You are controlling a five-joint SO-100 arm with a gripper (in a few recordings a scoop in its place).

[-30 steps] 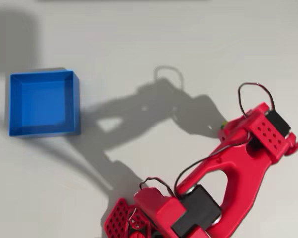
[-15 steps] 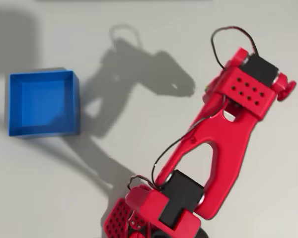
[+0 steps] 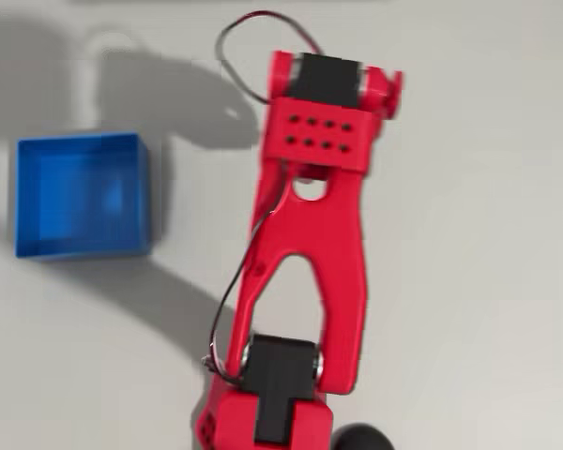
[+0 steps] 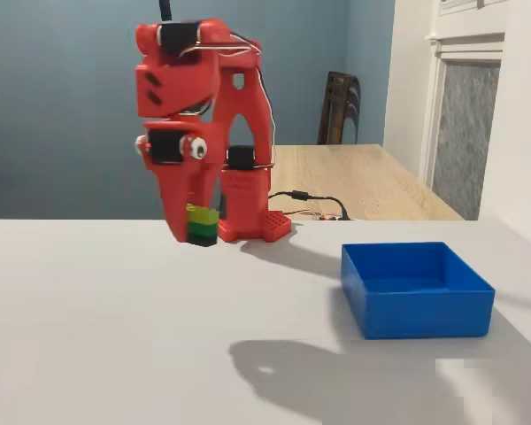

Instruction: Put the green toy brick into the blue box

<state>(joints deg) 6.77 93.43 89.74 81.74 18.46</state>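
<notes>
Since the earlier overhead frames the red arm [image 3: 305, 234] has swung round from about 2 o'clock of its base to almost 12 o'clock, and its shadow has slid across the white table [image 3: 469, 281] toward the blue box [image 3: 80, 195]. In the overhead view the arm's upper links cover the gripper, and the box sits well apart from it at roughly 9 o'clock. In the fixed view the gripper [image 4: 197, 232] hangs raised above the table, its fingers clenched on the green toy brick [image 4: 201, 224], which shows a lime top and a darker green lower side. The brick is clear of the table surface. In that view the blue box [image 4: 416, 292] stands on the table at about 4 o'clock from the brick, well apart. A wooden table [image 4: 363, 181] and a chair [image 4: 338, 106] stand behind.
</notes>
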